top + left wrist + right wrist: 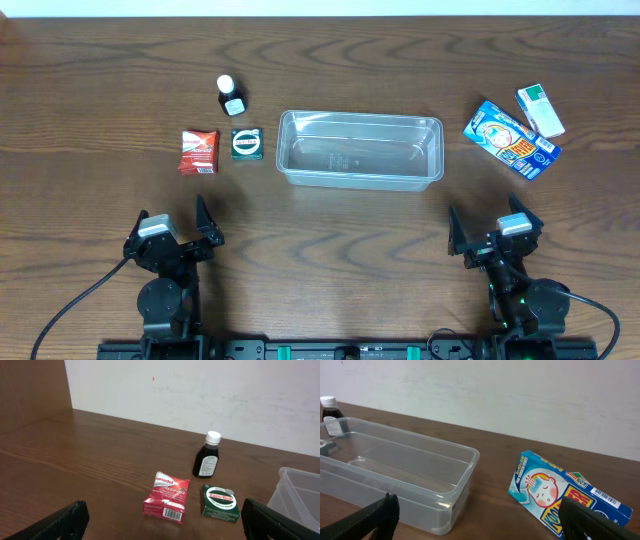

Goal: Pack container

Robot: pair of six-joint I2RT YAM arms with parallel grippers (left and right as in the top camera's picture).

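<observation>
Clear container (362, 181) sits mid-bench (100, 80), long axis left-right, ahead between arms. Left claw (174, 215), right claw (486, 220) spread, holding nothing. Red packet (199, 151) nearest left claw.

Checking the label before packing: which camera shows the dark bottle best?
Left wrist: the dark bottle stands whole, label facing. Overhead shows it small from above; right wrist catches only its top behind the container.

white-capped dark bottle (231, 96), red packet (199, 151), green box (246, 143), blue box (511, 139), white-and-green carton (540, 110), perhaps medicine, wooden table (360, 240)
</observation>
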